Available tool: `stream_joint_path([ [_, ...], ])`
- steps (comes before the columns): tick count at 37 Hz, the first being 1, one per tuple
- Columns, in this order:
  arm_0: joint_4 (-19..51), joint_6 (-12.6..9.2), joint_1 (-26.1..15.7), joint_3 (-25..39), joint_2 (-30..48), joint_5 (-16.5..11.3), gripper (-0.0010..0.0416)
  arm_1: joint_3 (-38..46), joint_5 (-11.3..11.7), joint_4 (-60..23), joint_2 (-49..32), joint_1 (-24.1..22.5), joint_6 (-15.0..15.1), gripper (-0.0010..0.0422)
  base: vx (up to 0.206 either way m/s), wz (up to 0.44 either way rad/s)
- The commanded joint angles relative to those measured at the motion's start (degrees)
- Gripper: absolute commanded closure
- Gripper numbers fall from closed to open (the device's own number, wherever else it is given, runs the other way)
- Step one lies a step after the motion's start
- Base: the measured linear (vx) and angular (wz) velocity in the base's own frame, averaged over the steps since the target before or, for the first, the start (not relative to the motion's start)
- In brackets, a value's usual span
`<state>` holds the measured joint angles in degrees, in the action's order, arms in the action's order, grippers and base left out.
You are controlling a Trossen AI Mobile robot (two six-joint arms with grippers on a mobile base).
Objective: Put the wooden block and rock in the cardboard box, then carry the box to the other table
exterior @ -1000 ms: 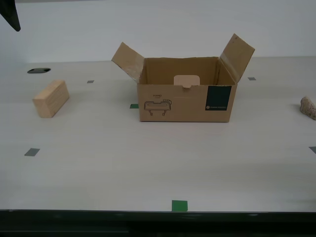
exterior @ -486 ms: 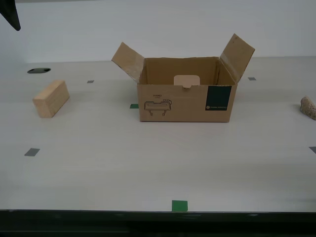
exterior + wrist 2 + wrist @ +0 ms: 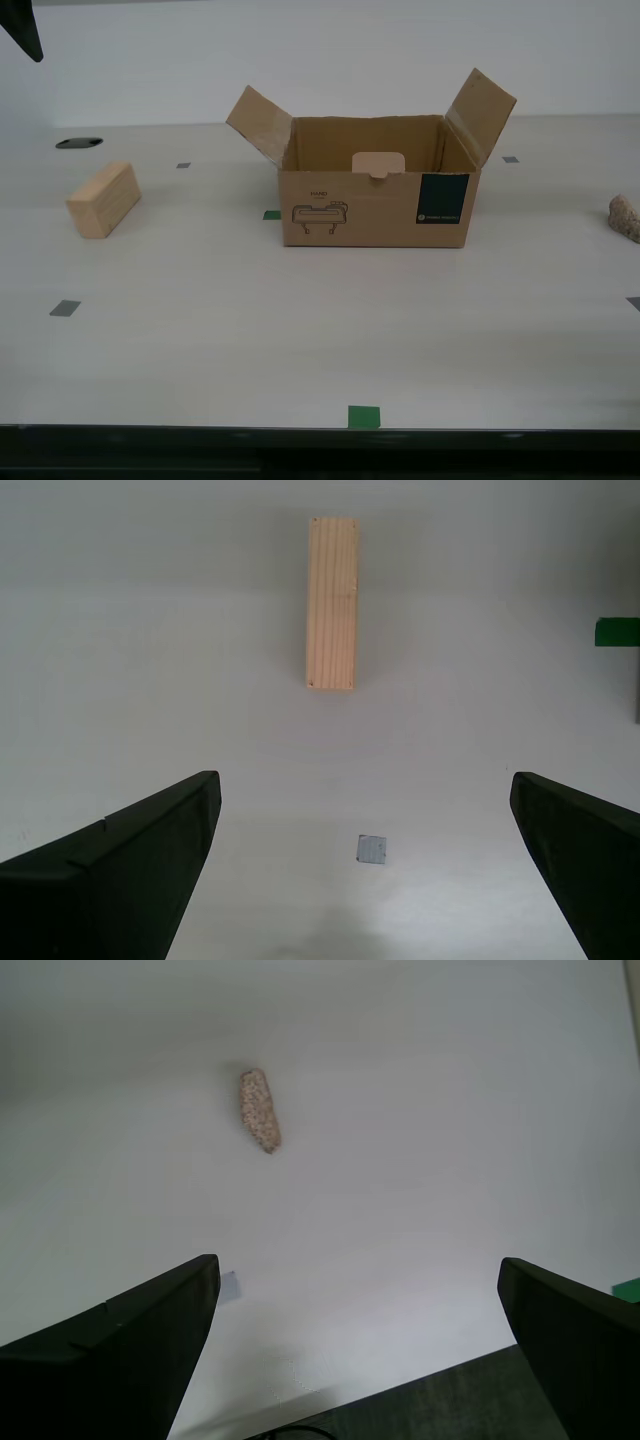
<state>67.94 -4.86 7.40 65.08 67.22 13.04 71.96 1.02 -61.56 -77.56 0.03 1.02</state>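
Observation:
The cardboard box stands open in the middle of the pale table, side flaps raised, green label and line drawing on its front. The wooden block lies at the exterior view's left, apart from the box. At the exterior view's right edge rests the rock. My second gripper hangs open above the table, with the wooden block well ahead of its fingers. My first gripper is open too, and the rock lies well beyond it. The other table is out of view.
Grey squares and green squares mark the tabletop. A dark hole sits at the far left in the exterior view. A dark piece of an arm shows in that view's top left corner. The table's front edge runs along the bottom.

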Motion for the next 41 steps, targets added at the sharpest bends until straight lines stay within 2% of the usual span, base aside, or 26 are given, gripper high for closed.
stream_joint_path([
  [1,-1.97,1.14,1.99,-1.4,0.0,-3.91,0.0023,0.02,0.07,0.02,0.0,0.0,0.09,0.0014,0.0,0.0],
  [4,-3.87,1.99,3.39,-2.29,0.0,-5.44,0.0027,0.02,0.07,0.04,0.0,0.0,0.09,0.0014,0.0,0.0],
  [12,-5.33,4.24,4.72,-4.11,0.0,-5.81,0.0021,0.02,0.04,0.15,0.0,0.0,0.11,0.0014,0.0,0.0],
  [17,-6.4,4.28,4.72,-5.42,1.31,-7.41,0.0015,0.02,0.04,0.22,0.0,-0.02,0.11,0.0014,0.0,0.0],
  [41,-15.13,5.18,4.68,-5.46,16.15,-7.69,0.0016,0.02,0.07,0.39,0.0,0.0,0.17,0.0014,0.0,0.0],
])
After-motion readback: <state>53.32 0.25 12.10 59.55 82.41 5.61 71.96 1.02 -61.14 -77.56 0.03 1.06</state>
